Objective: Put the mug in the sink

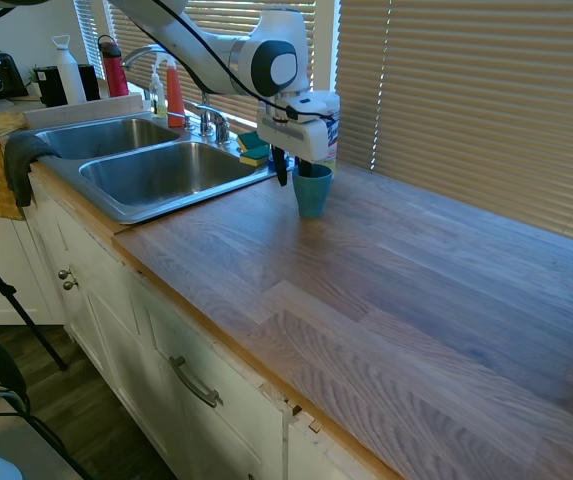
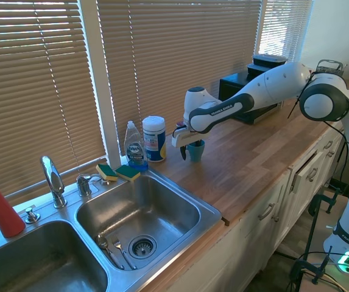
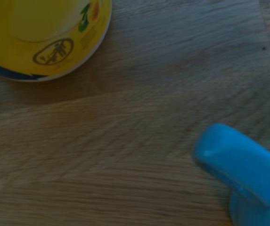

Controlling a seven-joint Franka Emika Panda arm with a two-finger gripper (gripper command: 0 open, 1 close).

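Sink [image 1: 116,205]: lay beside the mug, its near basin the closer one
Gripper [image 1: 297,172]: you had its fingers straddling the mug's rim, wide open
Mug [image 1: 312,190]: upright on the counter; a thin rim pinch could slip, tipping it toward the white canister [image 2: 154,138]

On the wooden counter [image 2: 265,155], the teal mug [image 2: 195,149] stands upright just right of the white canister [image 2: 154,139], with the gripper [image 2: 184,145] down at its rim. A dish soap bottle [image 2: 134,146] and two sponges [image 2: 119,172] sit by the back edge of the sink [image 2: 162,210]. A red spray bottle [image 2: 0,207] stands far left, beyond the faucet [image 2: 52,180]
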